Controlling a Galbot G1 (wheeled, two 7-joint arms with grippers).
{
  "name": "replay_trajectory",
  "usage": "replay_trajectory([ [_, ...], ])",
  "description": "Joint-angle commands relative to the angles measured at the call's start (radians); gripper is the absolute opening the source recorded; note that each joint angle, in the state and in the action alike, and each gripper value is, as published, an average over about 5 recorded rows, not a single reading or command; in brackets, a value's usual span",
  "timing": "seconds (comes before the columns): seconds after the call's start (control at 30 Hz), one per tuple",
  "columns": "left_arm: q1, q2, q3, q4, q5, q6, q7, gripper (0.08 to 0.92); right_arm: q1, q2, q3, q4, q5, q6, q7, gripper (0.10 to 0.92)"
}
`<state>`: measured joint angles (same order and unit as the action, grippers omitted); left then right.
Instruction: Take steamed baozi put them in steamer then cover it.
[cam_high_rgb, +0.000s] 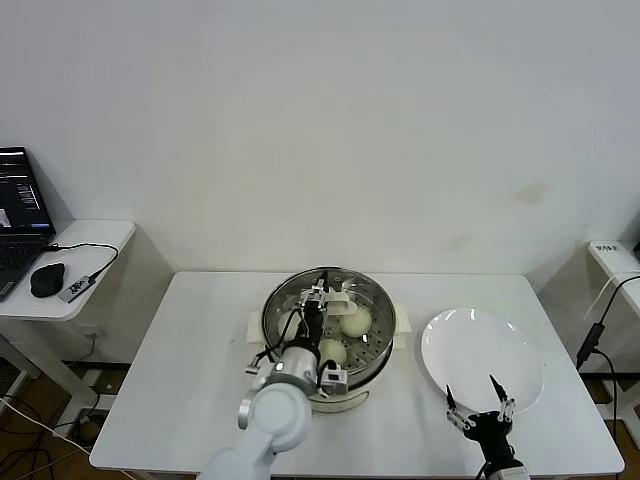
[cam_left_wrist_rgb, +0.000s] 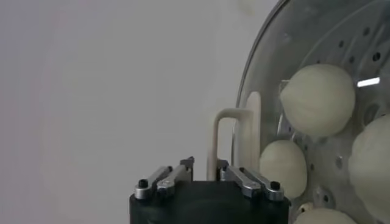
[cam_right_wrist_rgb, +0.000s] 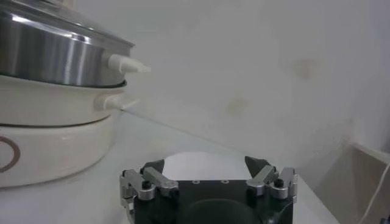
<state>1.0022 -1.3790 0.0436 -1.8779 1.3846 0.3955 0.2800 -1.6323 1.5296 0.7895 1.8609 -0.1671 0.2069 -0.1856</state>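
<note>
A white tabletop (cam_high_rgb: 200, 400) stands in front of a plain white wall, with a small side desk and a laptop (cam_high_rgb: 20, 215) off to the robot's left. Nearest to the robot, the right hand (cam_high_rgb: 480, 403) waits low at the front edge of the tabletop, by the near rim of the flat white plate (cam_high_rgb: 520, 345); its fingers are spread wide and it holds nothing. The plate is bare. A little farther in, the left hand (cam_high_rgb: 322, 296) reaches over the steamer (cam_high_rgb: 285, 300), the shiny round pot on a white base in the middle of the tabletop. The cover (cam_left_wrist_rgb: 256, 73), a clear glass lid with a metal rim, lies on top of the steamer, and the steamed baozi (cam_left_wrist_rgb: 319, 99) show through the glass, sitting on the tray with holes. At least three buns can be seen from the head camera. The left hand's fingers (cam_left_wrist_rgb: 177, 173) stand a bit apart, one on each side of the cover's cream handle (cam_left_wrist_rgb: 234, 137), and they do not look pressed on it. So this looks like the last step: the buns are in, the lid is on, and the hand seems to be letting go. The next move likely calls for drawing the left hand back level toward the robot, so it does not lift the lid. The handle's long side runs across the middle of the lid, and it sticks up from the glass toward the hand.
</note>
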Motion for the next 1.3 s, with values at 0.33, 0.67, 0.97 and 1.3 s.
replay_trajectory([
  [0.33, 0.285, 0.091, -0.069, -0.324, -0.112, -0.046, -0.107, 0.793, 0.003, -0.004, 0.001, -0.009, 0.001, 0.0, 0.001, 0.823],
  [0.67, 0.681, 0.165, -0.384, -0.466, -1.064, -0.322, -0.432, 0.823, 0.01, -0.018, -0.009, -0.021, 0.015, -0.003, -0.002, 0.823],
  [0.97, 0.78, 0.08, -0.552, -0.309, -1.604, -0.541, -0.529, 0.823, -0.007, -0.073, -0.036, 0.009, 0.064, -0.025, -0.011, 0.823],
  [1.3, 0.776, 0.006, -0.552, -0.173, -1.63, -0.593, -0.46, 0.823, -0.105, -0.141, -0.036, 0.075, 0.133, -0.052, -0.012, 0.823],
])
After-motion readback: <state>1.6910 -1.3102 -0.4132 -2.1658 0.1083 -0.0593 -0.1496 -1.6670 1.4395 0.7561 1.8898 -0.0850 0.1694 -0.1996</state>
